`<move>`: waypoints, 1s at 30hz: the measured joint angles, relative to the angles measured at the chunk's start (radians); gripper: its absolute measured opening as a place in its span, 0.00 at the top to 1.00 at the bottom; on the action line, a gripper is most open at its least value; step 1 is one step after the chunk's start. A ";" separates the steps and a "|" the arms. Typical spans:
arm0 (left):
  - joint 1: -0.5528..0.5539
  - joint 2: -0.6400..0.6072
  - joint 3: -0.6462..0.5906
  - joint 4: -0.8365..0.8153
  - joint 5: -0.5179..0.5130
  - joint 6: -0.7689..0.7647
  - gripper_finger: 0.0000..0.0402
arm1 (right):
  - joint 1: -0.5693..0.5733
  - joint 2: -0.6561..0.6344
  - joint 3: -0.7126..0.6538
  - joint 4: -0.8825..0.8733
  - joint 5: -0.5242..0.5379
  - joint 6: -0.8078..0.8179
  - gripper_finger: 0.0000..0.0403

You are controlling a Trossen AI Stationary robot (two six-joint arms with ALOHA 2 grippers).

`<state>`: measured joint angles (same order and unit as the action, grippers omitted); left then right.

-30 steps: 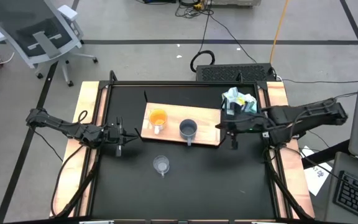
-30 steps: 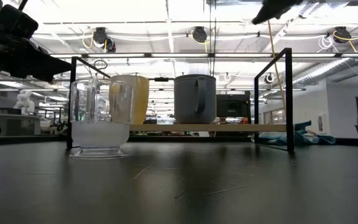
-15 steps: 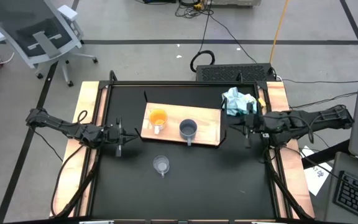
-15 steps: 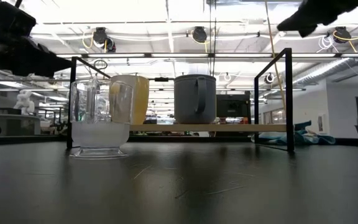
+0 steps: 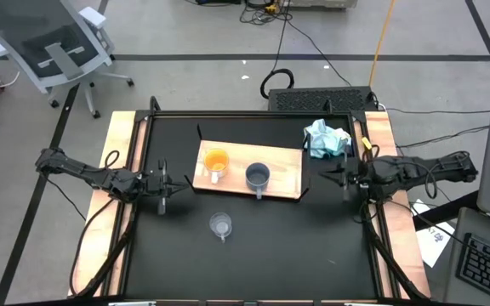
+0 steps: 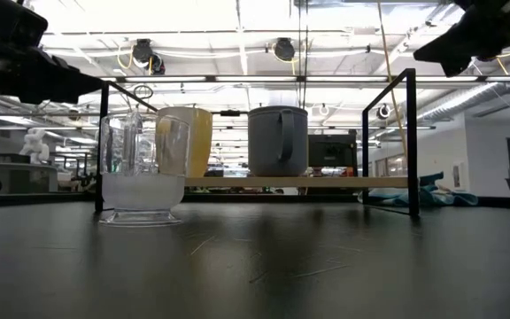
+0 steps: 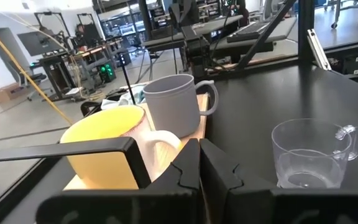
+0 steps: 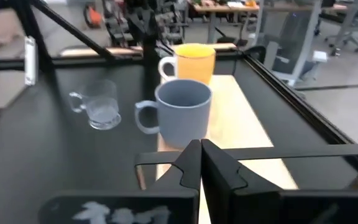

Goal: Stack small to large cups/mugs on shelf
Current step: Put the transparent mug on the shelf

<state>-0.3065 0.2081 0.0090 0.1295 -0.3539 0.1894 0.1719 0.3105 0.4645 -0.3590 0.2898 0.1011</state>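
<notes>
Glossy orange mug (image 5: 216, 161) and matte blue-grey mug (image 5: 258, 176) stand on the flat wooden shelf (image 5: 284, 174) at centre frame; the clear glass cup (image 5: 220, 224) sits below it. Left gripper (image 5: 167, 185) and right gripper (image 5: 341, 175) have their fingers pressed together.

Both arms are dark, nearly black, built of slim jointed segments with black cables looping along them. The left gripper (image 5: 163, 186) and right gripper (image 5: 344, 178) end in two flat, angular dark fingers (image 7: 188, 168) (matte, with stepped inner edges).
</notes>
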 joint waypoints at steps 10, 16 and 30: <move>-0.083 0.000 0.029 -0.008 0.091 -0.068 1.00 | 0.000 -0.133 -0.122 0.042 -0.058 0.044 1.00; -0.161 0.000 0.029 -0.012 0.015 -0.070 1.00 | 0.000 -0.181 -0.187 0.103 -0.086 0.064 1.00; -0.257 0.000 0.030 -0.012 -0.120 -0.063 1.00 | 0.000 -0.244 -0.298 0.167 -0.171 0.007 1.00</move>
<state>-0.5634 0.2081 0.0387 0.1171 -0.4735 0.1264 0.1722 0.0665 0.1661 -0.1917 0.1188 0.1081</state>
